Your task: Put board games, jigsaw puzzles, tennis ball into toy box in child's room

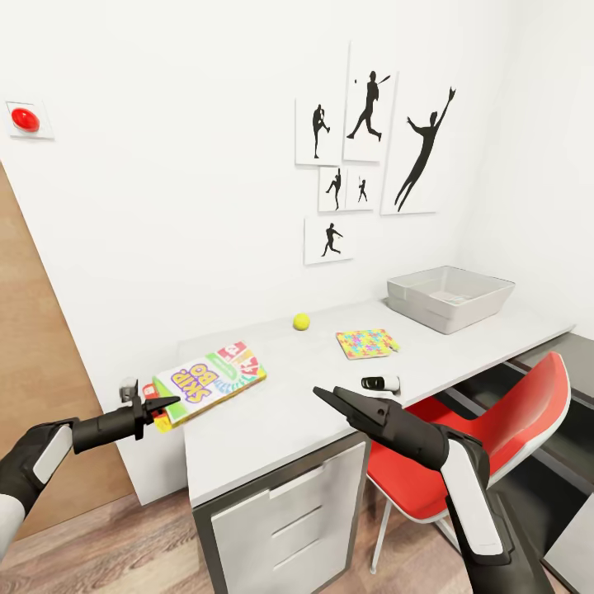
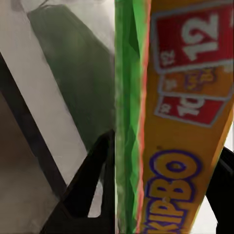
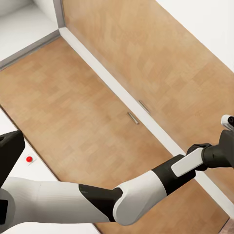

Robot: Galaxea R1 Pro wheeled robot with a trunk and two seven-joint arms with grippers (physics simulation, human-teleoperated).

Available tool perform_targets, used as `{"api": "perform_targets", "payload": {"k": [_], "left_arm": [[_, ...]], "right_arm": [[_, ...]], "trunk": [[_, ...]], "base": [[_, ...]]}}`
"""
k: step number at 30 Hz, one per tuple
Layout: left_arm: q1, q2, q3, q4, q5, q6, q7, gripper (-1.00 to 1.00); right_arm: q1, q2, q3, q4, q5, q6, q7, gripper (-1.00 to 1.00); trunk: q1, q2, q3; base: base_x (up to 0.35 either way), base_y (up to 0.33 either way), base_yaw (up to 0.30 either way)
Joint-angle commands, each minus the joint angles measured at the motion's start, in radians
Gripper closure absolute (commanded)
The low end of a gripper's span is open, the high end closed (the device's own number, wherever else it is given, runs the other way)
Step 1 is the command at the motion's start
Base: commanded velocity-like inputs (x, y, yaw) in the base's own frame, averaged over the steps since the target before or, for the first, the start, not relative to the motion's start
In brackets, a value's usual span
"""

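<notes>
I am holding a board game (image 1: 209, 382) in my left gripper (image 1: 154, 406), with the jaws clamped on its near edge, and the box is sticking out over the near left corner of the counter (image 1: 272, 412). From the head camera I am reading a green, white and yellow lid. The left wrist camera is giving me what the head camera cannot: the box's green edge (image 2: 127, 117) and orange face with red number cards running between the two dark fingers (image 2: 87, 185), pressed tight against them.

My right gripper (image 1: 326, 397) is hovering over the counter's front edge with nothing in it; the jaws are wide open. The right wrist camera is looking away from the counter, and I am seeing wooden doors (image 3: 87, 112) and my own left arm (image 3: 146, 185) crossing them.

Further along the counter, the tennis ball (image 1: 301, 322) is lying near the wall, well apart from the box. A jigsaw puzzle (image 1: 366, 343) is lying flat beyond it, and the grey toy box (image 1: 450, 299) is standing at the far end. A small white and black camera (image 1: 380, 384) is mounted on my right gripper. A red chair (image 1: 487, 429) is tucked under the counter to the right.
</notes>
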Motion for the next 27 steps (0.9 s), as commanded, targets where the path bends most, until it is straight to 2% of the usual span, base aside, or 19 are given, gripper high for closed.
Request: {"api": "perform_targets", "payload": {"k": [1, 4, 7, 10, 25, 27], "left_arm": [[0.000, 0.001, -0.001, 0.001, -0.010, -0.004, -0.003, 1.00], [0.000, 0.001, 0.000, 0.001, -0.009, 0.000, -0.028, 1.00], [0.000, 0.001, -0.005, 0.001, -0.013, 0.002, -0.103, 1.00], [0.000, 0.001, -0.009, 0.001, -0.018, 0.003, -0.133, 1.00], [0.000, 0.001, -0.010, 0.000, -0.020, 0.003, -0.144, 1.00], [0.000, 0.001, -0.010, -0.001, -0.020, 0.004, -0.144, 1.00]], "right_arm": [[-0.001, 0.001, -0.002, 0.000, 0.002, 0.004, 0.004, -1.00], [-0.001, 0.001, -0.002, 0.000, 0.002, 0.003, 0.004, -1.00], [-0.001, 0.001, -0.002, 0.000, 0.002, 0.004, 0.004, -1.00], [0.000, 0.001, -0.001, 0.000, 0.002, 0.004, 0.004, -1.00], [-0.001, 0.002, 0.004, 0.000, 0.010, 0.002, 0.000, -1.00], [-0.001, 0.002, 0.004, 0.000, 0.012, 0.003, -0.017, -1.00]], "trunk": [[0.000, 0.000, -0.001], [-0.008, 0.014, 0.005], [-0.019, 0.035, 0.015], [-0.031, 0.056, 0.024], [-0.088, 0.161, 0.071], [-0.096, 0.175, 0.077]], "base": [[0.000, 0.000, 0.000], [0.000, 0.000, 0.000], [0.000, 0.000, 0.000], [0.000, 0.000, 0.000], [0.000, 0.000, 0.000], [0.000, 0.000, 0.000]]}}
